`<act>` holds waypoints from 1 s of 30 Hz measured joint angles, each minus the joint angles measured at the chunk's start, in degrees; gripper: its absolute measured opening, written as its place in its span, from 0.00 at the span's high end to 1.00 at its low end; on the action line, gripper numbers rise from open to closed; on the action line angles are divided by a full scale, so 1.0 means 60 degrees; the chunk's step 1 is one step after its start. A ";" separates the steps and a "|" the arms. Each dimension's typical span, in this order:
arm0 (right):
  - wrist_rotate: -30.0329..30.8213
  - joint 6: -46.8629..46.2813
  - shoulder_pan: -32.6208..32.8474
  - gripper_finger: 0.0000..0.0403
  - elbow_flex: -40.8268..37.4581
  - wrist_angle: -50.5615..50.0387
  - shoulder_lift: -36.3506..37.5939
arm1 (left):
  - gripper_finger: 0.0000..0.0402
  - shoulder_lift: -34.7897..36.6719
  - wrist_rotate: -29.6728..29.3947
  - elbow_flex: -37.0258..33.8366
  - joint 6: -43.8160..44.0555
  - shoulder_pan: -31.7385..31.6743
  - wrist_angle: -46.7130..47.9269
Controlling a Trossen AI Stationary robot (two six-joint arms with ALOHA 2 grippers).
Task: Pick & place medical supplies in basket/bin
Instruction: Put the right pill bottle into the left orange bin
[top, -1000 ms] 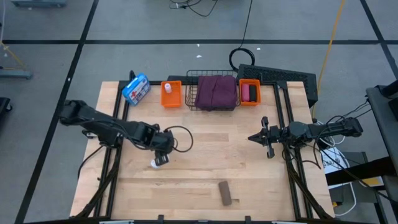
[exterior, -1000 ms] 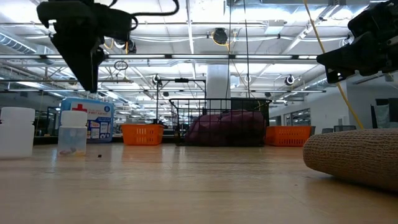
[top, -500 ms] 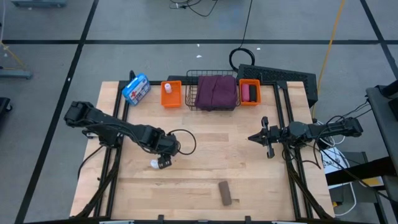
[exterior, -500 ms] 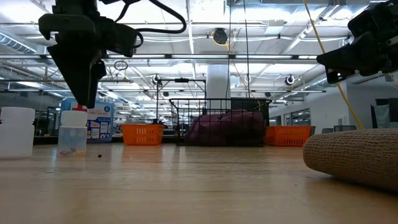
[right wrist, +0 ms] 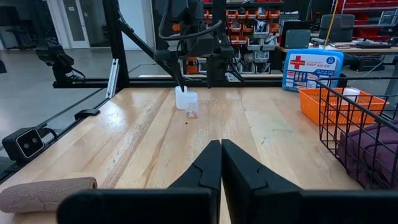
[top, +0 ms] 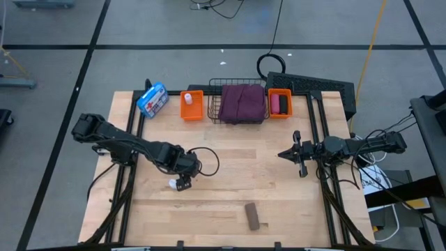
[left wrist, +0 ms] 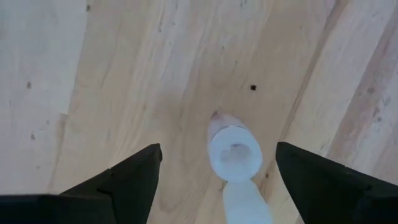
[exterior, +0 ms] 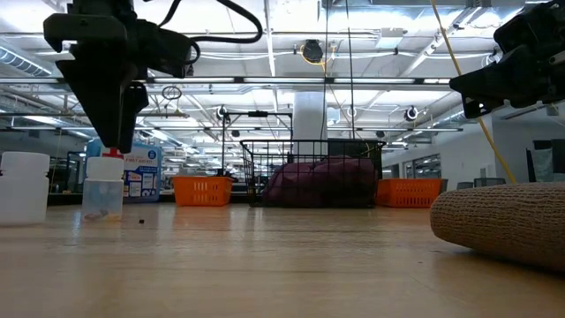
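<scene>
A small white-capped vial (left wrist: pixel 234 152) stands upright on the wooden table (top: pixel 265 181), left of centre. My left gripper (left wrist: pixel 217 148) points down over it, open, one finger on either side of the cap and apart from it; in the low view its tips (exterior: pixel 110 146) hang just above the cap (exterior: pixel 106 157). A second white container (exterior: pixel 24 187) stands close by. My right gripper (top: pixel 301 155) waits shut and level over the right side. A brown roll (top: pixel 253 216) lies near the front edge.
At the far edge stand a black wire basket (top: pixel 217 111) with a maroon cloth (top: pixel 242 103), an orange bin (top: pixel 191 106) left of it, an orange bin (top: pixel 279 103) with pink and dark rolls right of it, and a blue-and-white pouch (top: pixel 152 100).
My left gripper has sunk toward the upright vial and shifted slightly toward the table's near edge. Its fingers have opened wide and now stand on either side of the cap. The vial has stayed in place.
</scene>
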State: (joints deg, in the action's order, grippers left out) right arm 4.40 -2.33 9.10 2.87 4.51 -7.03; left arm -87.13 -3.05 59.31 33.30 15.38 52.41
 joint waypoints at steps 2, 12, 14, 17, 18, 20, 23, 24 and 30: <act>0.0002 -0.0002 -0.0002 1.00 0.0000 -0.0002 0.0000 | 0.19 0.0000 -0.0003 -0.0046 0.0000 0.0055 -0.0061; 0.0002 -0.0001 -0.0002 1.00 0.0000 -0.0002 0.0000 | 0.19 0.0007 -0.0092 -0.0423 -0.0137 0.0154 -0.0516; 0.0001 0.0000 -0.0004 1.00 0.0000 0.0001 0.0000 | 0.19 0.0007 -0.0161 -0.0423 -0.0272 0.0160 -0.0511; 0.0000 -0.0004 -0.0004 1.00 0.0000 0.0001 0.0000 | 0.19 0.0007 -0.0250 -0.0426 -0.0288 0.0157 -0.0526; 0.0000 -0.0003 0.0000 1.00 0.0000 -0.0002 0.0000 | 0.19 0.0007 -0.0251 -0.0423 -0.0291 0.0156 -0.0544; 0.0000 0.0000 0.0000 1.00 0.0000 -0.0002 0.0000 | 0.19 0.0007 -0.0344 -0.0423 -0.0298 0.0156 -0.0574; 0.0002 0.0000 -0.0002 1.00 0.0000 0.0001 0.0000 | 0.19 0.0007 -0.0743 -0.0454 -0.0291 0.0156 -0.0774; 0.0000 0.0000 -0.0001 1.00 0.0000 -0.0002 0.0000 | 0.19 0.0007 -0.0783 -0.0532 -0.0277 0.0156 -0.0992; 0.0000 0.0000 0.0000 1.00 0.0000 -0.0002 -0.0003 | 0.19 0.0004 -0.0379 -0.0809 -0.0243 0.0167 -0.1357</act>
State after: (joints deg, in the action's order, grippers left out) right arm 4.40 -2.33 9.10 2.87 4.49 -7.05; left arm -87.11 -5.32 54.45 31.84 16.38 44.26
